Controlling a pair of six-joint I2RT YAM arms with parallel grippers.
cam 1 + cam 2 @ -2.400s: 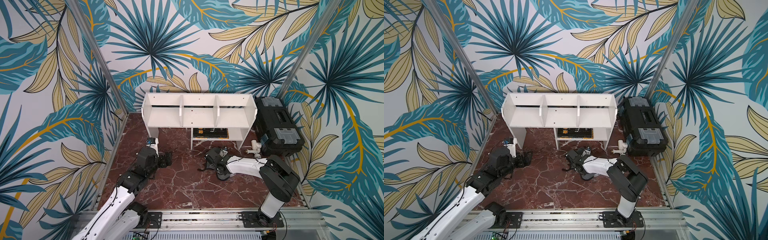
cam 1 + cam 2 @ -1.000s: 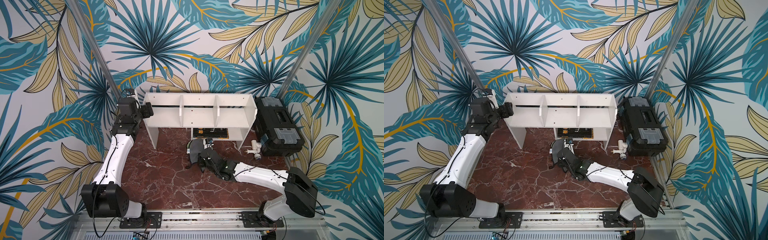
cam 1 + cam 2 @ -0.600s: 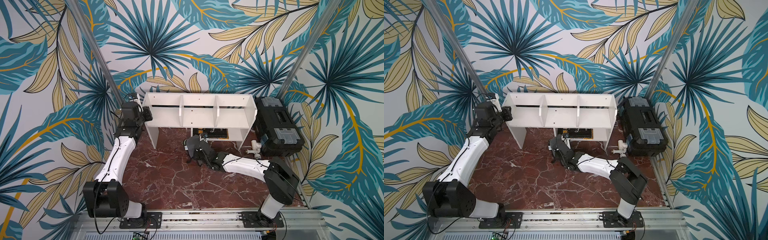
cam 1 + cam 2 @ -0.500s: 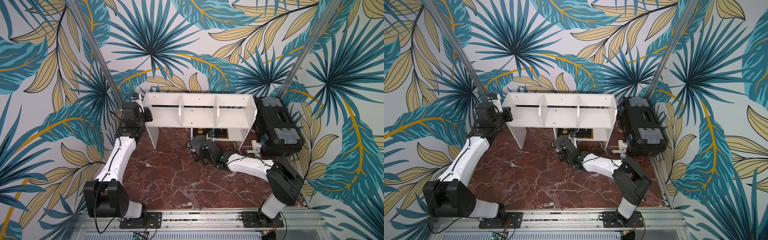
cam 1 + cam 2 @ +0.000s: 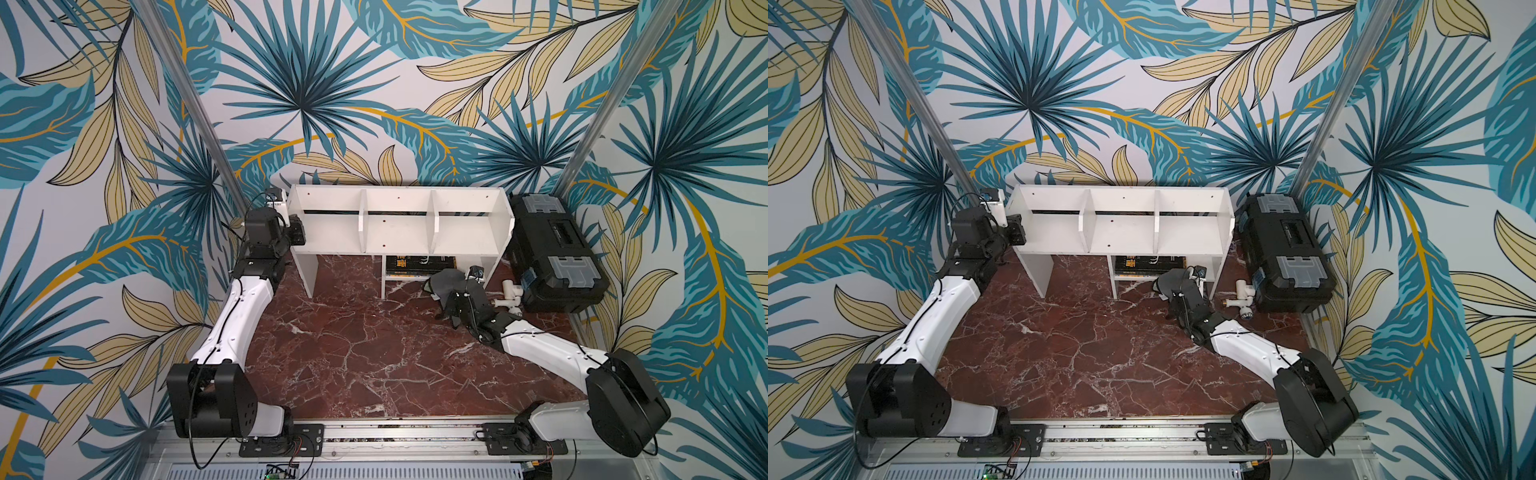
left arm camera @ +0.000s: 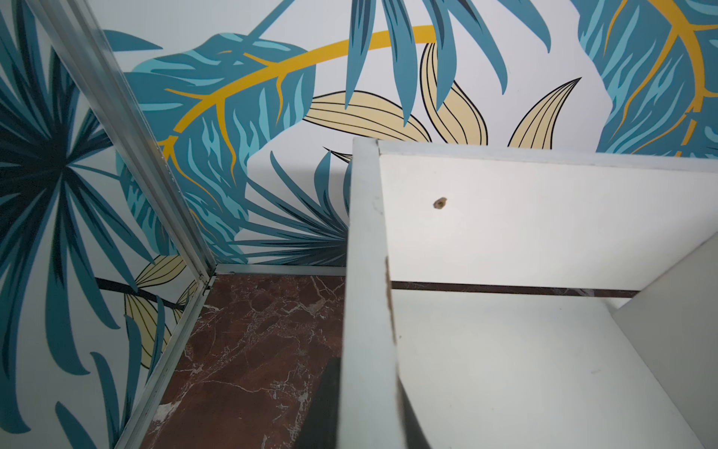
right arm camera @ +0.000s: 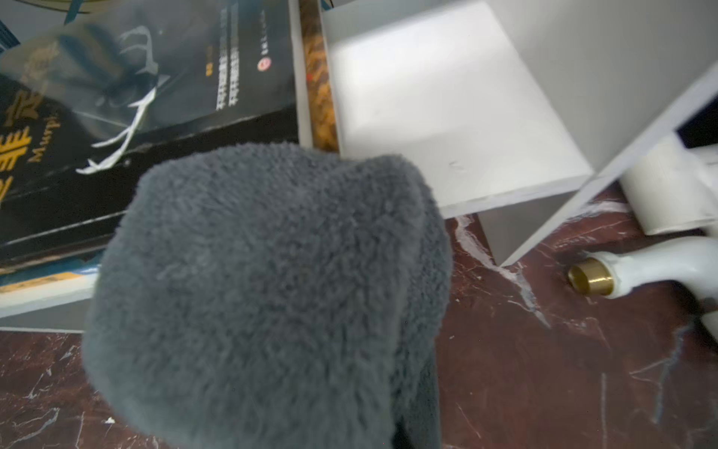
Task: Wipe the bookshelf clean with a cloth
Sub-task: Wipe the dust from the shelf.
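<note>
The cloth [image 5: 441, 281] is bunched over the right gripper [image 5: 457, 293], whose jaws are closed on it; in the right wrist view the grey pile [image 7: 272, 291] covers the fingers completely. It hangs low in front of the bookshelf [image 5: 332, 232], at the right end of the small lower cubby and near the right leg. Whether it touches the white board cannot be told.

A dark book [image 5: 419, 264] lies flat in that cubby. At the shelf's left end, the left gripper [image 5: 298, 232] is clamped on the side wall, with a dark finger [image 6: 326, 408] on each face of the board's edge. The three top compartments hold nothing.

A black toolbox [image 5: 557, 253] stands just beside the shelf's right end. A white pipe fitting [image 5: 511, 291] with a brass tip lies on the red marble tabletop [image 5: 353, 353] between it and the cloth.
</note>
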